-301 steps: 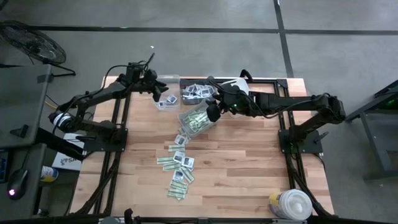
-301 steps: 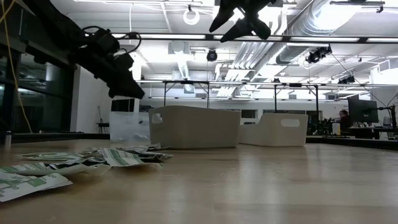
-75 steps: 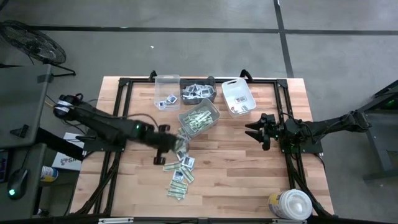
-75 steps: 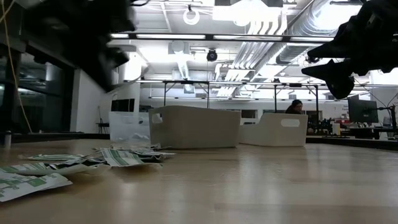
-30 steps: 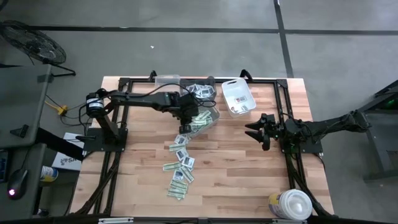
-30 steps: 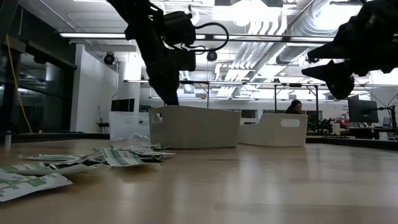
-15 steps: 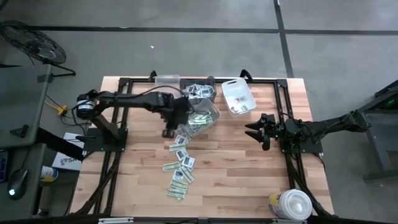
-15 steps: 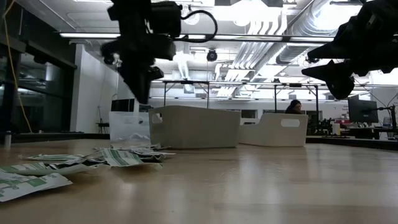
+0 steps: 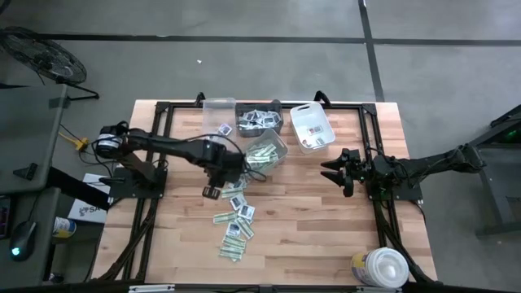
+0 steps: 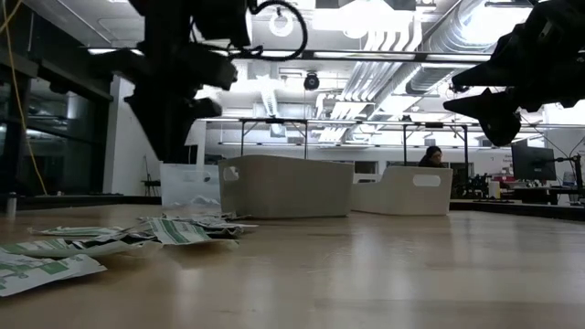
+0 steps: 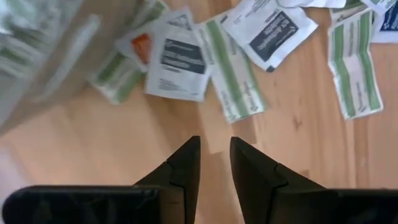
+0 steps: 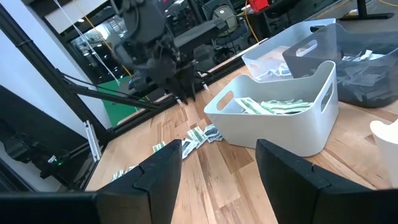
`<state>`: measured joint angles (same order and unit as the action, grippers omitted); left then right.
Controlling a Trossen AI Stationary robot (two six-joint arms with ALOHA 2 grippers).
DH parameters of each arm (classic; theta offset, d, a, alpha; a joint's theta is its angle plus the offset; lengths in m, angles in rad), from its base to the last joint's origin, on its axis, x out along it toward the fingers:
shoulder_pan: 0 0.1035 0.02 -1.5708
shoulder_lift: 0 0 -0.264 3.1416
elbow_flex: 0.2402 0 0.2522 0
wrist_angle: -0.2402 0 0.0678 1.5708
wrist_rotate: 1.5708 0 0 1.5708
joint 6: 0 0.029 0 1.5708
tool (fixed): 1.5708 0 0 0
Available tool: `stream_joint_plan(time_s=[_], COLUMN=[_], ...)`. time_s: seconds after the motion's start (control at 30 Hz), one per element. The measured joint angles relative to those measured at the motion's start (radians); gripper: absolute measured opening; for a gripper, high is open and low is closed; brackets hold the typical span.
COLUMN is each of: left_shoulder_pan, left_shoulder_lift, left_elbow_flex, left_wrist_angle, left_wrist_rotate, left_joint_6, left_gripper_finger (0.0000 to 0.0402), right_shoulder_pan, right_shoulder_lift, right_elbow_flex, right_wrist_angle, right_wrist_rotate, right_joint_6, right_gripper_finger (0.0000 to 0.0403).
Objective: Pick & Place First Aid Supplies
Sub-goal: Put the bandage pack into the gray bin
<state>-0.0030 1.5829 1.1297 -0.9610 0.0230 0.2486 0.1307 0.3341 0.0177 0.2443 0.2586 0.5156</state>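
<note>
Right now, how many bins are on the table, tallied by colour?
Clear: 1, the clear bin
Dark: 1, the dark bin
White: 2, the middle white bin and the far-edge white bin
Total: 4 bins

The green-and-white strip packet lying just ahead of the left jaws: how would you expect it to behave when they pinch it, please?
The strip packet lies flat on the wooden table, so it is probably thin, light and floppy. It overlaps the white packet beside it, so a pinch may drag that one along. It would likely slide rather than lift when pushed.
</note>
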Motion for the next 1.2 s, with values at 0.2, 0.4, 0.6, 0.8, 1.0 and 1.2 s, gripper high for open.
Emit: stream_joint_plan(time_s=[0.2,0.4,0.6,0.8,1.0,1.2], left_shoulder_pan=[-0.027,-0.024,-0.024,-0.024,-0.024,-0.039], left_shoulder_lift=[0.002,0.002,0.002,0.002,0.004,0.006], left_elbow_flex=[-0.135,-0.206,-0.212,-0.211,-0.211,-0.243], left_wrist_angle=[0.157,0.234,0.251,0.272,0.277,0.326], left_wrist_rotate=[0.077,0.087,0.034,0.016,-0.011,0.004], left_joint_6=[-0.101,-0.175,-0.215,-0.274,-0.293,-0.324], left_gripper_finger=[0.0107,0.0173,0.0193,0.0181,0.0177,0.0177], right_shoulder_pan=[0.0,0.0,0.0,0.0,0.0,0.0], right_shoulder_lift=[0.0,0.0,0.0,0.0,0.0,0.0], right_elbow_flex=[0.0,0.0,0.0,0.0,0.0,0.0], right_wrist_angle=[0.0,0.0,0.0,0.0,0.0,0.0], right_wrist_rotate=[0.0,0.0,0.0,0.0,0.0,0.0], right_joint_6=[0.0,0.0,0.0,0.0,0.0,0.0], right_gripper_finger=[0.02,0.02,0.02,0.02,0.02,0.02])
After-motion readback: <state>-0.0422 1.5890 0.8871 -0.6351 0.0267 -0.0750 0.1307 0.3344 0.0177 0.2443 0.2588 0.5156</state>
